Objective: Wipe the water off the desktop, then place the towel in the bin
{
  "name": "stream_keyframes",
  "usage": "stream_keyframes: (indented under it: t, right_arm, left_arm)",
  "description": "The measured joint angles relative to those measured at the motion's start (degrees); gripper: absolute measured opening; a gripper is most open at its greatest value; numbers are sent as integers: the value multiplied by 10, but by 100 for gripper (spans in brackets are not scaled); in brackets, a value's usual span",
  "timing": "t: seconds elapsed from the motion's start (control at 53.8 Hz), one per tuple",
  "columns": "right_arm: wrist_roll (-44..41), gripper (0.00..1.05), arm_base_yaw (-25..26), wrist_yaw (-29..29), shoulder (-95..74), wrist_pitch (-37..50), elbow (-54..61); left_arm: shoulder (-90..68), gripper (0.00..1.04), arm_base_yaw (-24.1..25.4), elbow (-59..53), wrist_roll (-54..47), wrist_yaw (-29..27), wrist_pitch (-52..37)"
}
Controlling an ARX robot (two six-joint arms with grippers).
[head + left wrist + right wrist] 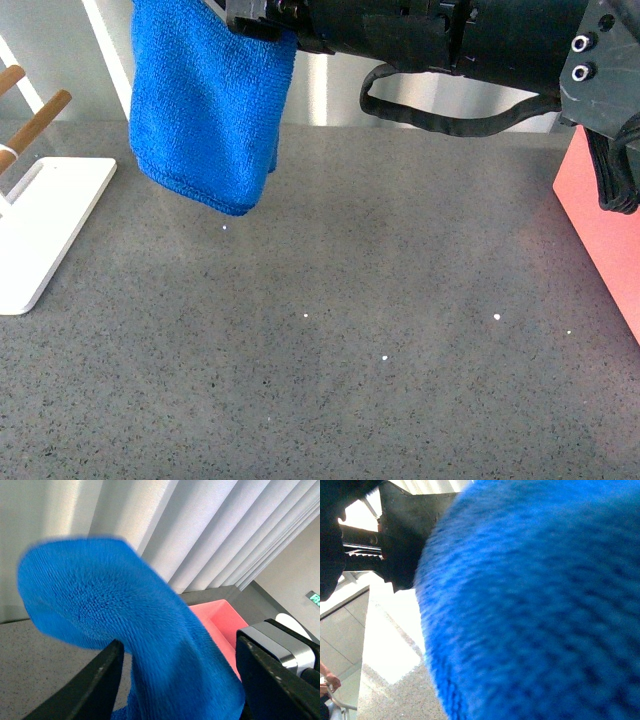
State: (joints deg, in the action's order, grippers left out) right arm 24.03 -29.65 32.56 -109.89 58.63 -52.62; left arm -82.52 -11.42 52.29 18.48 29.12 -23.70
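Observation:
The towel (205, 110), bright blue and fluffy, hangs in the air above the far left of the desktop (350, 330). My right gripper (262, 22) is shut on its top edge, at the end of the black arm that crosses the top of the front view. The towel (535, 605) fills most of the right wrist view. In the left wrist view the towel (125, 615) hangs between and beyond the fingers (100, 685) of my open left gripper (180, 680), which grips nothing. The pink bin (600, 220) stands at the right edge; its open inside shows behind the towel (220, 617).
A white rack (40, 220) with wooden rods (40, 120) stands at the far left. A few small bright specks (385, 357) dot the middle of the desktop. A black cable loop (450, 115) hangs under the right arm. Pale curtains (200, 530) close the back.

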Motion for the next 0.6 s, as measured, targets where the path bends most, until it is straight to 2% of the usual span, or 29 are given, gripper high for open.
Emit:
stream_keyframes:
  t: [0.205, 0.595]
  right_arm:
    - [0, 4, 5, 2, 0, -2, 4]
    - [-16, 4, 33, 6, 16, -23, 45]
  left_arm:
    - [0, 99, 0, 0, -1, 0, 0]
    - [0, 98, 0, 0, -1, 0, 0]
